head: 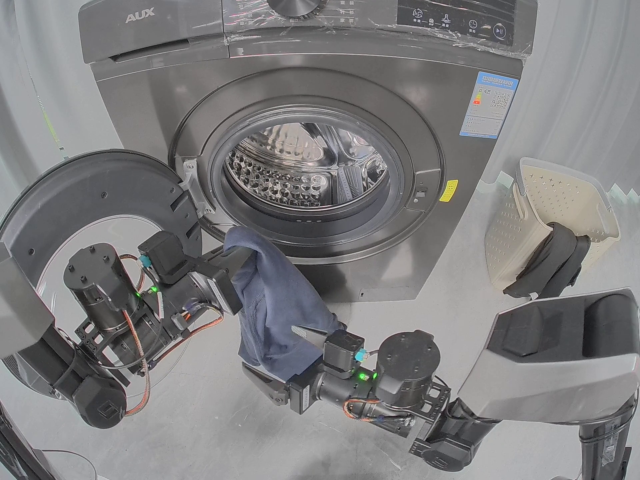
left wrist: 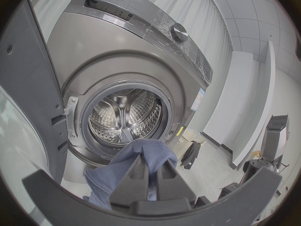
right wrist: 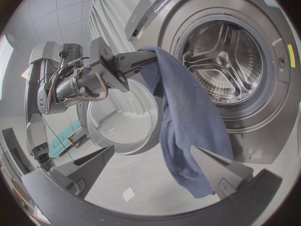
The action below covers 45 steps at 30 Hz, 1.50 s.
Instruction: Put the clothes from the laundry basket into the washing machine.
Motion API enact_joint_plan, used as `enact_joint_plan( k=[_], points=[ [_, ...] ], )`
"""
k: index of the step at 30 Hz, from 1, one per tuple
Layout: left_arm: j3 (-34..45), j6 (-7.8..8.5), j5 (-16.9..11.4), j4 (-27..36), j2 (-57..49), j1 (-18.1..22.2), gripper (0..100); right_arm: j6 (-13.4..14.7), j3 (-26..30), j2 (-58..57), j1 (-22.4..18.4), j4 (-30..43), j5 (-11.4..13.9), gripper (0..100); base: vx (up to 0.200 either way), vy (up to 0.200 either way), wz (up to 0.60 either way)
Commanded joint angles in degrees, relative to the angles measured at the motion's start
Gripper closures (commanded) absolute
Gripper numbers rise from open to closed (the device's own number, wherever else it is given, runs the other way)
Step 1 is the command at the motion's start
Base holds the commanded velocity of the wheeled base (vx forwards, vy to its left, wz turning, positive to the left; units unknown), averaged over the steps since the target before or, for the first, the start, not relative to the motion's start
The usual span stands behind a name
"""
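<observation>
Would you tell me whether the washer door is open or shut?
Open: the door is swung out left, and the drum shows through the opening.

Head high, facing down; wrists low, close; drum (head: 303,165) shared.

Blue garment (head: 280,308) hangs before open washing machine (head: 400,81); dark one (head: 550,261) drapes basket (head: 567,195).

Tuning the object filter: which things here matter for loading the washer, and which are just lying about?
Job:
blue garment, shut in the left pincer
right pincer, open by its lower end
washing machine, door open
laundry basket
dark garment over its rim

Lying about:
curtain
energy label
white square on the floor
</observation>
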Motion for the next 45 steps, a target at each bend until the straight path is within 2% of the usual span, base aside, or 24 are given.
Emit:
enact_joint_plan(
  k=[1, 10, 11, 16, 21, 22, 33, 37, 38, 45],
  points=[
    [-0.08, 0.01, 0.14, -0.03, 0.97, -0.01, 100, -0.30, -5.30, 4.34, 0.91, 0.01, 0.63, 0, 0.000, 0.000, 0.00],
    [-0.17, 0.10, 0.23, -0.03, 0.97, -0.10, 100, -0.91, -11.10, 9.70, -1.29, 0.19, 0.45, 0, 0.000, 0.000, 0.00],
    [-0.17, 0.10, 0.23, -0.03, 0.97, -0.19, 100, -1.70, -13.48, 11.46, -3.04, 0.54, 0.28, 0, 0.000, 0.000, 0.00],
    [-0.17, 0.10, 0.14, -0.03, 0.62, -0.27, 100, -1.70, -18.40, 12.87, -5.33, 1.07, 0.01, 0, 0.000, 0.000, 0.00],
    [-0.08, 0.10, 0.23, -0.03, 0.62, -0.45, 100, -1.70, -19.45, 13.13, -6.30, 1.07, -0.16, 0, 0.000, 0.000, 0.00],
    [-0.08, 0.10, 0.23, -0.03, 0.62, -0.45, 100, -1.70, -19.37, 13.22, -6.38, 1.07, -0.16, 100, 0.000, 0.000, 0.00],
    [0.01, 0.01, 0.23, -0.03, 0.53, -0.10, 100, -1.61, -18.05, 12.25, -6.47, 0.98, -0.34, 100, 0.000, 0.000, 0.00],
    [0.01, 0.01, 0.14, -0.03, 0.79, 0.43, 100, -1.61, -14.00, 8.74, -6.47, 0.71, -0.34, 100, 0.000, 0.000, 0.00],
    [0.18, 0.01, 0.14, -0.03, 0.79, 0.78, 100, -1.70, -10.93, 6.10, -6.38, 0.71, -0.34, 100, 0.000, 0.000, 0.00],
    [0.53, 0.01, 0.14, -0.03, 1.58, 1.75, 100, -1.97, 0.67, -4.01, -6.56, 0.54, 0.01, 100, 0.000, 0.000, 0.00]
  ],
)
